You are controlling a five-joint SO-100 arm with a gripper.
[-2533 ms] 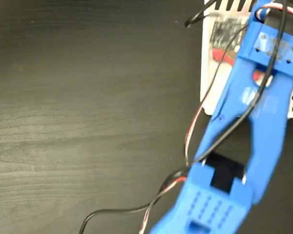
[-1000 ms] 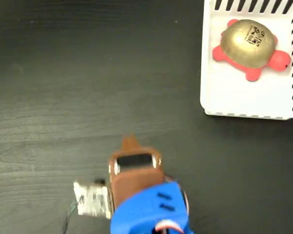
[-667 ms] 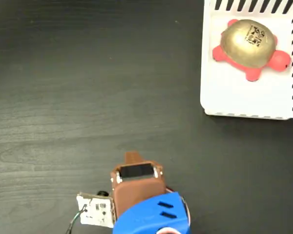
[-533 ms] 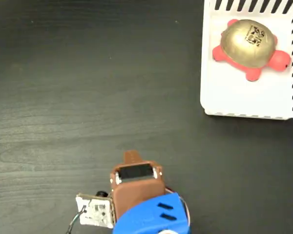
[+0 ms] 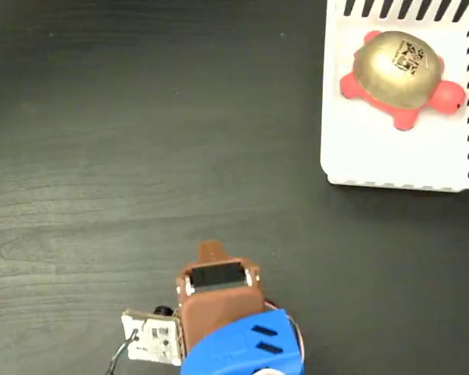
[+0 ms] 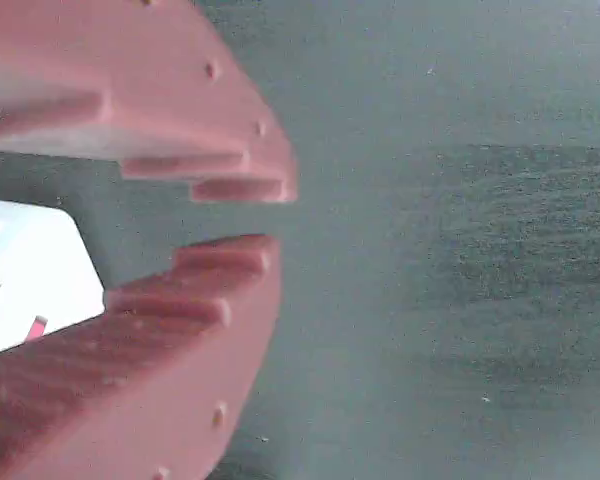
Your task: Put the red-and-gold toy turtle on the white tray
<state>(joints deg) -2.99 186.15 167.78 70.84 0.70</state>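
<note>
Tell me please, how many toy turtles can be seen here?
1. The turtle sits on the white tray at the top right of the fixed view, far from the gripper. The wrist view shows none.

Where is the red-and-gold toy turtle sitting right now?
In the fixed view the red-and-gold toy turtle sits at upper right on the white tray, near its striped top edge, far from the pincer at the bottom centre.
</note>
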